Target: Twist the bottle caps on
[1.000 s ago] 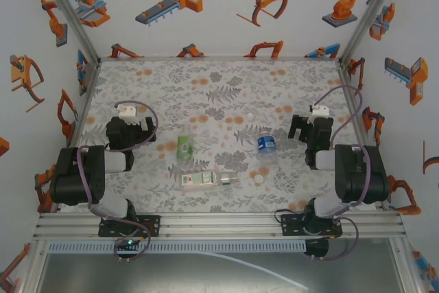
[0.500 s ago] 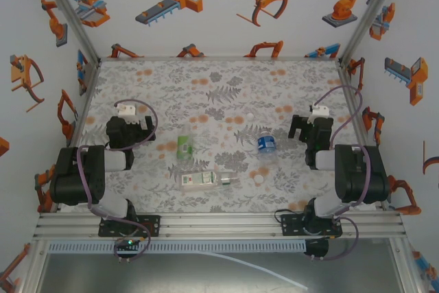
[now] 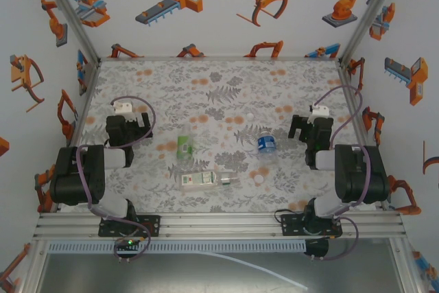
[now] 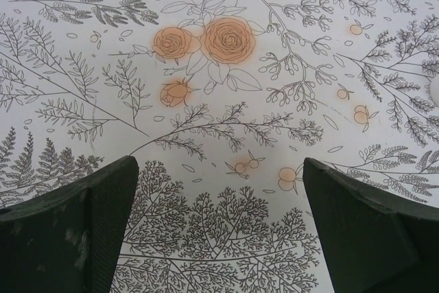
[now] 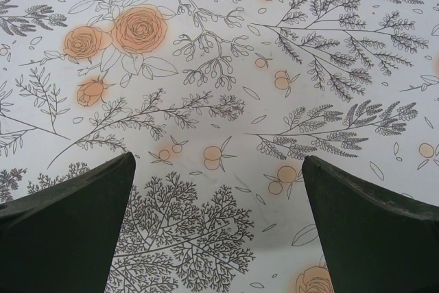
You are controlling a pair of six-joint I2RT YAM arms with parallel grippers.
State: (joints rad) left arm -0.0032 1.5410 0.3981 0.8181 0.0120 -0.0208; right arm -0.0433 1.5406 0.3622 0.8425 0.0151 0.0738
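Since no grasp has begun, the left jaws and right jaws stand wide apart and empty, flanking the worktop [image 3: 206, 80]. Green bottle [image 3: 184, 145], blue bottle [image 3: 267, 145] and white bottle [image 3: 204, 180] rest centrally, reachable by either arm; one cap [image 3: 258, 178] lies beside the blue bottle.

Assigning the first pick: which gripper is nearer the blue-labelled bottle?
Right. The right gripper hovers open just right of the blue-labelled bottle; the left gripper sits far to its left, beyond the green-labelled bottle.
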